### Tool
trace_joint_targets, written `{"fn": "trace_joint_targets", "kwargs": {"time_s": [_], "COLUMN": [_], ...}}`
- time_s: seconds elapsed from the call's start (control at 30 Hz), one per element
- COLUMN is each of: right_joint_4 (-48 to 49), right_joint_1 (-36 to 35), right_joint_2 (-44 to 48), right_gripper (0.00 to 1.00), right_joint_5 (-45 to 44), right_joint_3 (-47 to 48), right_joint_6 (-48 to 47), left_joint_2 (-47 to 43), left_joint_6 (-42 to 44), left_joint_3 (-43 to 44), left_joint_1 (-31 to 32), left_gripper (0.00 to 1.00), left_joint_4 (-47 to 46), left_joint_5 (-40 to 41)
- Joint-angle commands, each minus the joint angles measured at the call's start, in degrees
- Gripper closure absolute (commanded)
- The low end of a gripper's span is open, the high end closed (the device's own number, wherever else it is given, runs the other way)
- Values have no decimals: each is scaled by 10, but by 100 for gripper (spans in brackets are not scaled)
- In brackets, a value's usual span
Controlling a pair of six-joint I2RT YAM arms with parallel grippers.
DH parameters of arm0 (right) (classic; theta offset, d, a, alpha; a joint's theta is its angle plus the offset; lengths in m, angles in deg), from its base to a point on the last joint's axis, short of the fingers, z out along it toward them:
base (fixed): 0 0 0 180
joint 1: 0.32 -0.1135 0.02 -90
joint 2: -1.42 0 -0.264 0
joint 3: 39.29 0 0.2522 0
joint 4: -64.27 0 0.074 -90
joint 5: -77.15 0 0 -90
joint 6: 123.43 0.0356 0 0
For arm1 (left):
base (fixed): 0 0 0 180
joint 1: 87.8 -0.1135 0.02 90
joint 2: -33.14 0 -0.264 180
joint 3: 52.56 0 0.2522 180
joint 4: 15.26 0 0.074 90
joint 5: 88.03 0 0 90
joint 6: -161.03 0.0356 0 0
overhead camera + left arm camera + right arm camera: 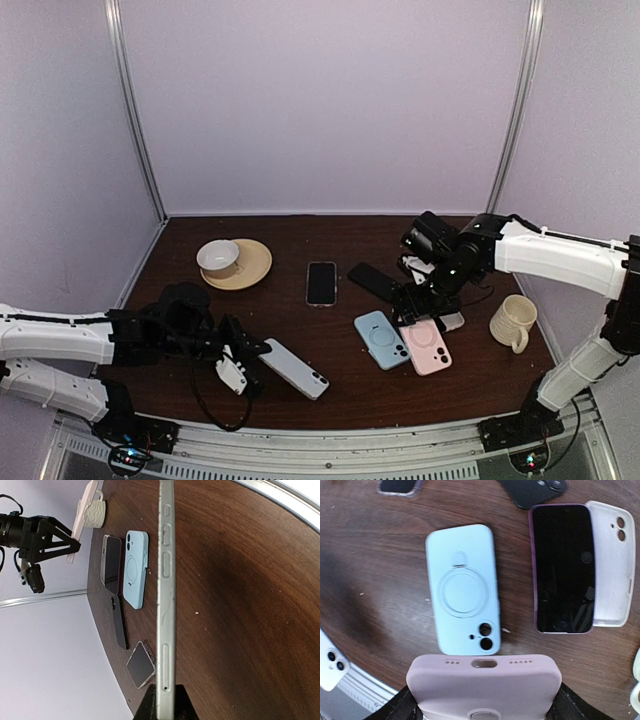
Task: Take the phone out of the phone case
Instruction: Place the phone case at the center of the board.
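My left gripper [238, 366] [166, 703] is shut on the short end of a pale, bare phone [296, 369] [165, 600]. The left wrist view shows the phone edge-on; it reaches out low over the table's near left. The pink phone case [426, 348] [484, 685] is held in the air, back-up, at centre right. My right gripper [424, 312] [485, 706] stands wide with a finger against each long side of it. Whether anything is inside the pink case is hidden.
A light blue case [381, 339] [463, 587] lies beside the pink one. A purple-rimmed phone [563, 567] lies partly on a white case [612, 562]. A black phone [321, 283] and a dark phone [374, 280] lie mid-table. Mug [513, 322] at right; bowl [218, 256] on plate [256, 267] at back left.
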Motion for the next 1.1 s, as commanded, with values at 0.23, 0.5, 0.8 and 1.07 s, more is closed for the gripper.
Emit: {"fn": "trace_joint_targets", "kwargs": {"time_s": [0.23,0.5,0.8,1.07], "right_joint_4": [-79,-55,-77,6], "right_joint_1": [33,34,34,26], "right_joint_2": [1,-14,-3,113], "right_gripper": [16,8,0,1], "right_joint_5": [-135,-154,-173,-114], "right_joint_3": [-71,-84,-64,-63], "right_joint_6": [3,-8,-17,-97], "left_joint_2": [4,11,15,25], "left_joint_6": [-24,-29,-49,-142], "left_joint_3": [32,38,47,88], "left_joint_1": [0,0,0,1], "left_gripper": [100,100,100,100], "left_joint_4": [-19,2,16,69], "left_joint_5": [1,2,-5,-50]}}
